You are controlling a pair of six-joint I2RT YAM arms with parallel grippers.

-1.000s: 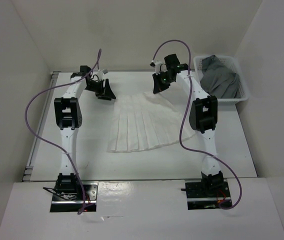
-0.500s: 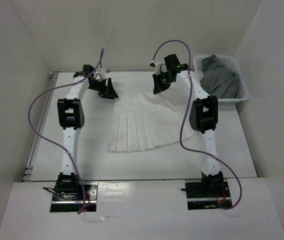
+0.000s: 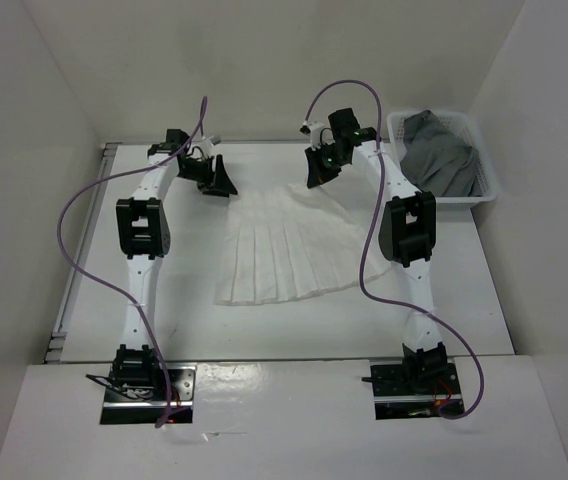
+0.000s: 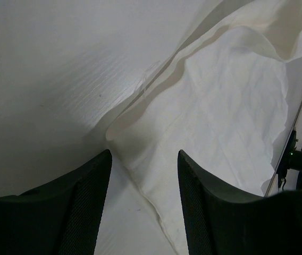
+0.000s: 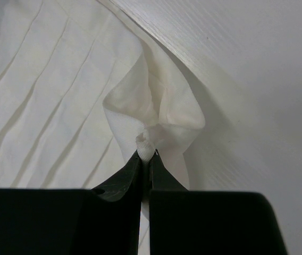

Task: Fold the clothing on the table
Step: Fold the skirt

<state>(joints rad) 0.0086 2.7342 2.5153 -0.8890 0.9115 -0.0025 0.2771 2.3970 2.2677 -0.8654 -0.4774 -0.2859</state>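
- The white pleated skirt (image 3: pixel 284 245) is lying spread flat in the middle of the table (image 3: pixel 189 310), narrow waist end far, flared hem near; it is looking thin, light and limp, so by my judgement it will be draping and sliding on the smooth top rather than keeping any shape; the pleats may be fanning out if it is dragged.
- The two far corners of the waist edge are looking like the best holds, each pinched through all layers so that the far edge can be carried evenly.
- The right hand (image 5: pixel 145 156) is reaching down at the far right corner; its jaws are pressing together on a bunched tuck of the skirt and holding it up in a small peak.
- The left hand (image 4: pixel 143 159) is hovering low at the far left corner; its jaws are standing apart and gripping nothing; the cloth corner is lying just ahead of the gap; the arm is stretching far and angling right toward the skirt.
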